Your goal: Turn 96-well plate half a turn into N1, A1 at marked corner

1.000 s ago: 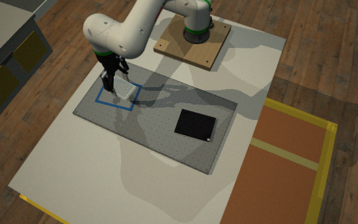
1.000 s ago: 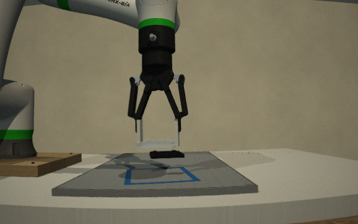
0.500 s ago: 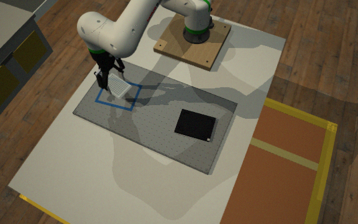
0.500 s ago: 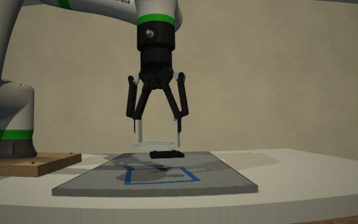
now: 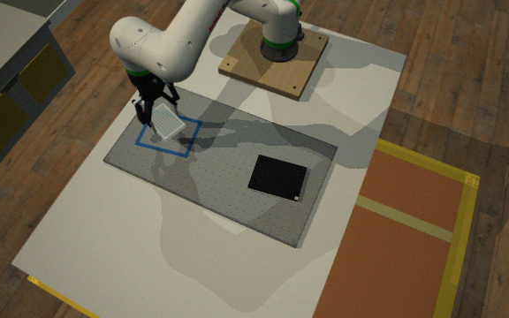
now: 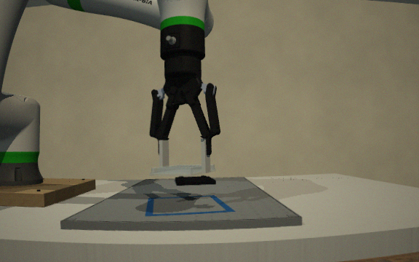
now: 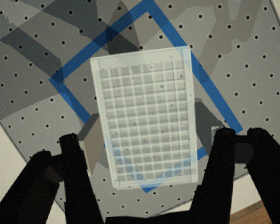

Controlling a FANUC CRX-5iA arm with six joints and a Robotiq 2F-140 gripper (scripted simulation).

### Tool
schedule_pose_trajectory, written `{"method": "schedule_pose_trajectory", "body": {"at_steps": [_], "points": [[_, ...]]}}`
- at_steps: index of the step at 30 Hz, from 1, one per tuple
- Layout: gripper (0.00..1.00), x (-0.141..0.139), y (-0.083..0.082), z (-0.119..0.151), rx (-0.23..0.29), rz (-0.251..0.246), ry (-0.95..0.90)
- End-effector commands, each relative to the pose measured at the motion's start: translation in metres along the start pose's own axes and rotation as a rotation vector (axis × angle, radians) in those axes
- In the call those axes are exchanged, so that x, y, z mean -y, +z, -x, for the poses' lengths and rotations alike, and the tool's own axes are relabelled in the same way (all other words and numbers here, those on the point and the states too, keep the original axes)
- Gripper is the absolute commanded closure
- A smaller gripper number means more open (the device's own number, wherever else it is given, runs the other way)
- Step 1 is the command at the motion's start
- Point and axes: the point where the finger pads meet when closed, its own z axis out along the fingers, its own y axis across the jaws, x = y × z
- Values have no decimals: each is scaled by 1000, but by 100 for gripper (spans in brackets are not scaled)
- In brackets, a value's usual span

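Top view: the plate (image 5: 168,121) sits in the upper left of the frame, over the blue outline B1 (image 5: 191,142), with the black nest N1 (image 5: 277,177) well apart at centre right.

Exterior view: the fingers (image 6: 164,153) are clamped on the plate's (image 6: 182,169) two sides, holding it level in the air above the desk (image 6: 340,211).

Wrist view: the plate (image 7: 147,119) fills the centre, between both fingers.

We record a white arm (image 5: 166,41) with rounded casings, bright green joint rings, red lettering on one link, and a dark grey foot. The wrist is black; the gripper (image 6: 185,154) has black linkages ending in pale fingers (image 6: 164,153).
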Motion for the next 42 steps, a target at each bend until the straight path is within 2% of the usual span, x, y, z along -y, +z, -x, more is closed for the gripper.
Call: {"method": "schedule_pose_trajectory", "body": {"at_steps": [1, 24, 42], "points": [[100, 0, 0, 0, 0, 0, 0], [100, 0, 0, 0, 0, 0, 0], [100, 0, 10, 0, 0, 0, 0]]}}
